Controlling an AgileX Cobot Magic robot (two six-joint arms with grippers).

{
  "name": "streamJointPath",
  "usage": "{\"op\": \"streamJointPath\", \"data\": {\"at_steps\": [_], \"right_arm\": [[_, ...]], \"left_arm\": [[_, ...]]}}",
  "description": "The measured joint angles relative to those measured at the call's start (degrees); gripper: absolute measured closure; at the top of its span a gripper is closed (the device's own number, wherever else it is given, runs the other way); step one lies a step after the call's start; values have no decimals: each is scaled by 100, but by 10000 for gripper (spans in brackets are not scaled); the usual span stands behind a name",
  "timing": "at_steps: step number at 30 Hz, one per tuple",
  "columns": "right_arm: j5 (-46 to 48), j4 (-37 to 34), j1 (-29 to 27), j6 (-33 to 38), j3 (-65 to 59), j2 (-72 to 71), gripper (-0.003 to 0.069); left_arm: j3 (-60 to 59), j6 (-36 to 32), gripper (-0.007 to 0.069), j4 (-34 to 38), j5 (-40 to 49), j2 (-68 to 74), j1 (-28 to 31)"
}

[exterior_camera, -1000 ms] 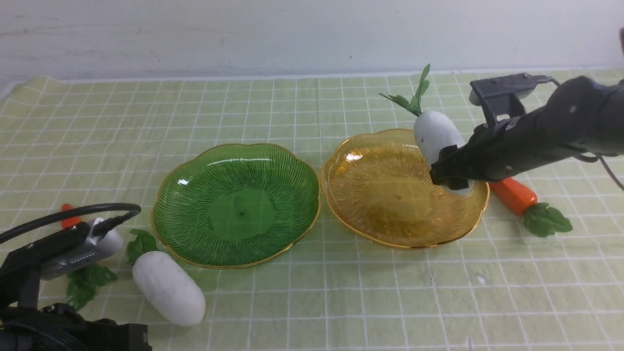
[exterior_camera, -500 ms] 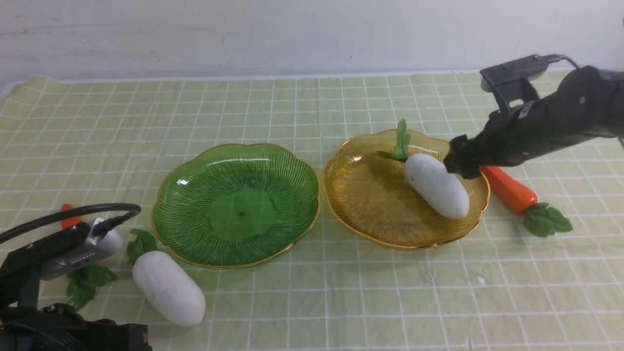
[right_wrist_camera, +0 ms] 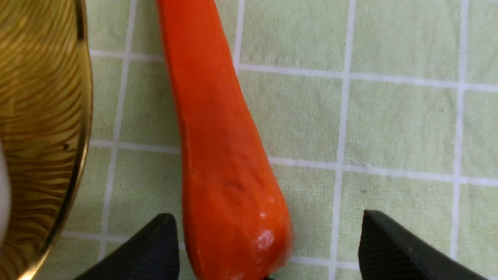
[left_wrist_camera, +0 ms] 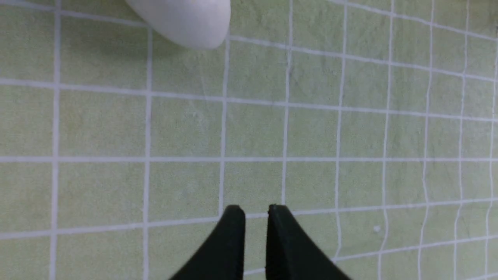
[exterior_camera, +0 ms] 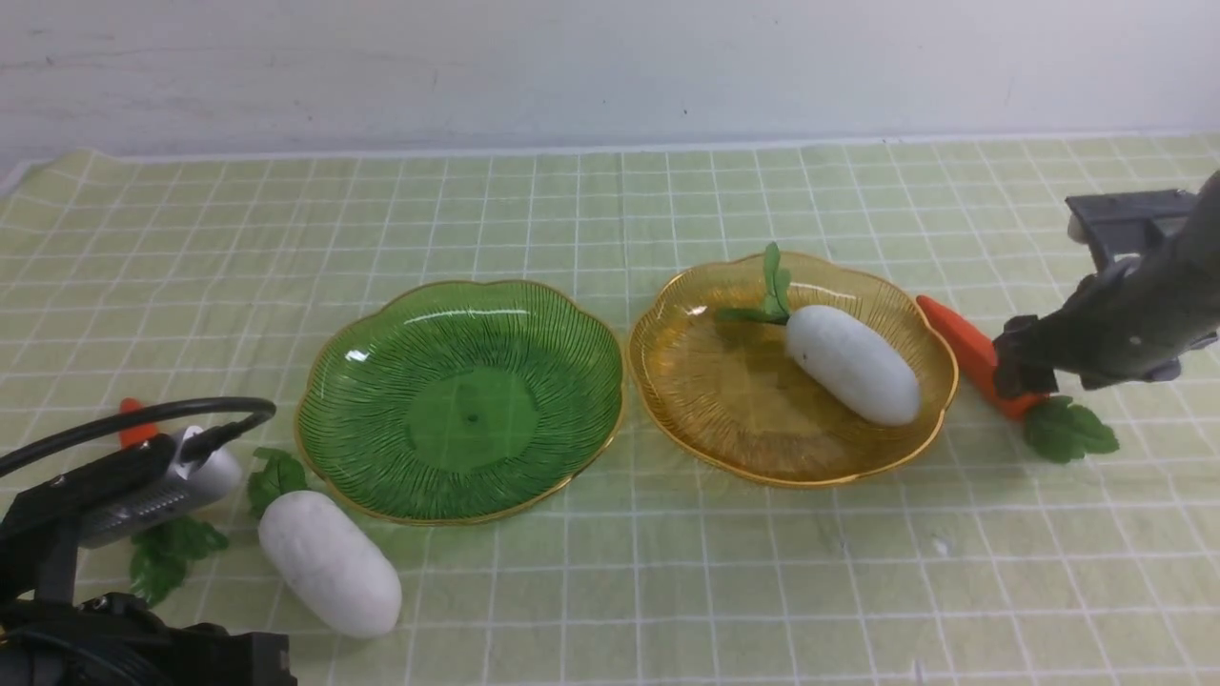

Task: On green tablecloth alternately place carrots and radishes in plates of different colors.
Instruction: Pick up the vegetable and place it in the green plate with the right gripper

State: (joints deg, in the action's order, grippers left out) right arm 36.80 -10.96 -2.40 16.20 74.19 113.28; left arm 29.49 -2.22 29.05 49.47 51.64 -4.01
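On the green tablecloth point(exterior_camera: 610, 210) a green plate point(exterior_camera: 462, 400) holds nothing. An amber plate point(exterior_camera: 753, 419) beside it has one white radish point(exterior_camera: 853, 364) lying in it. A carrot point(exterior_camera: 963, 345) lies just right of the amber plate. My right gripper point(exterior_camera: 1016, 377) is low over its thick end. In the right wrist view the right gripper point(right_wrist_camera: 268, 216) is open, with the carrot point(right_wrist_camera: 218, 155) between its jaws and nearer one finger. A second radish point(exterior_camera: 329, 562) lies front left. My left gripper point(left_wrist_camera: 255, 212) is shut over bare cloth, near that radish's end point(left_wrist_camera: 186, 19).
Another carrot point(exterior_camera: 133, 431) and its leaves point(exterior_camera: 172, 557) show partly behind my left wrist camera point(exterior_camera: 152, 486) at the front left. The amber plate's gold rim point(right_wrist_camera: 83, 116) runs close beside the right gripper. A pale wall closes off the far edge.
The right gripper released the radish, which dropped to lie in the amber plate. The right arm then swung right and down to the carrot. The left arm has not moved.
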Motion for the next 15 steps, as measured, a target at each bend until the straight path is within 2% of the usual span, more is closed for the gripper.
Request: {"op": "streamJointPath", "data": {"at_steps": [6,9,12,15], "right_arm": [[74,89,0,-17,17,241,125],[68,177,0,-17,17,246,189],[92,276,0,-17,17,246,358],[145,300,0,-17,17,241,377]], "left_arm": [[0,0,555,0,0,0,0],[0,0,555,0,0,0,0],[0,0,555,0,0,0,0],[0,0,555,0,0,0,0]]}}
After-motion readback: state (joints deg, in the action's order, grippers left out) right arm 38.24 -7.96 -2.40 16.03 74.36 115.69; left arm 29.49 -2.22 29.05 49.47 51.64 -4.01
